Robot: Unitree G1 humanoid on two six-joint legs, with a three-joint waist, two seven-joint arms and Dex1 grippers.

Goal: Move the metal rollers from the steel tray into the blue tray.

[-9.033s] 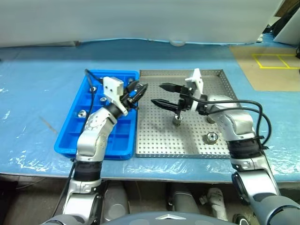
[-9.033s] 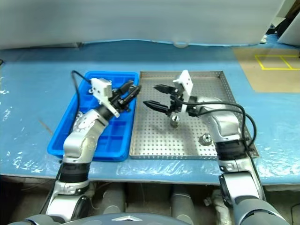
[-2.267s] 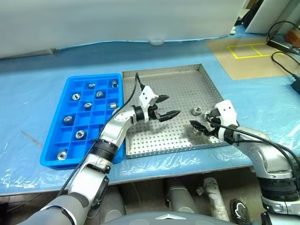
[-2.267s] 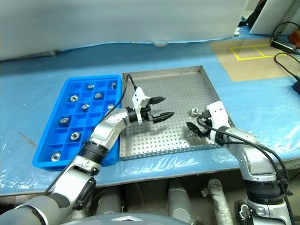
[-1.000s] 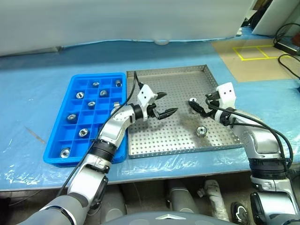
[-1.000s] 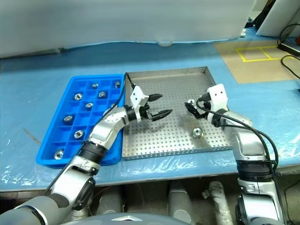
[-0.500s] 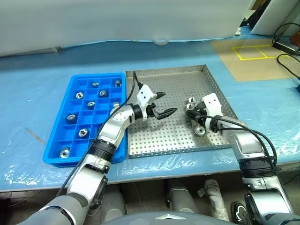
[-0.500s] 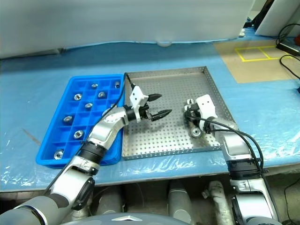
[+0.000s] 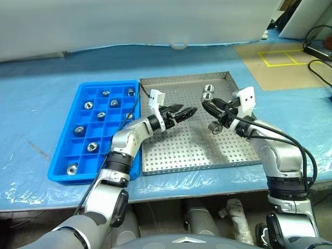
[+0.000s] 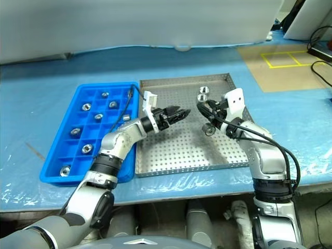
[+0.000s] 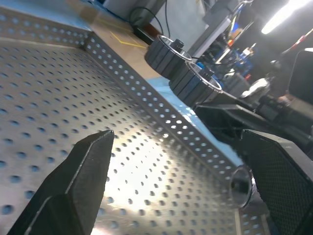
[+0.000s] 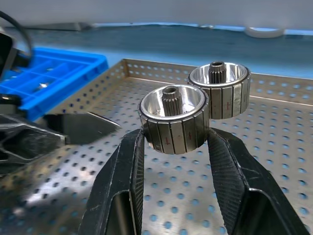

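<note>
The blue tray (image 9: pixel 62 168) lay leftmost, with several metal rollers (image 9: pixel 88 105) sitting singly in its compartments. Just right of it, the left gripper (image 9: pixel 181 112) hovered over the steel tray (image 9: pixel 171 161), fingers spread and empty. Two more rollers (image 9: pixel 207 92) hung together at the right gripper's fingertips. The right gripper (image 12: pixel 173 142) pinched one of them above the tray.

You are looking at a workshop or factory bench: a long table wrapped in crinkled blue plastic sheeting (image 9: pixel 41 104), a perforated steel parts tray (image 9: pixel 181 150), a blue plastic gridded sorting tray (image 9: pixel 62 168), yellow tape marking a brown patch on the table, and black cables (image 9: pixel 316 41) trailing nearby.
</note>
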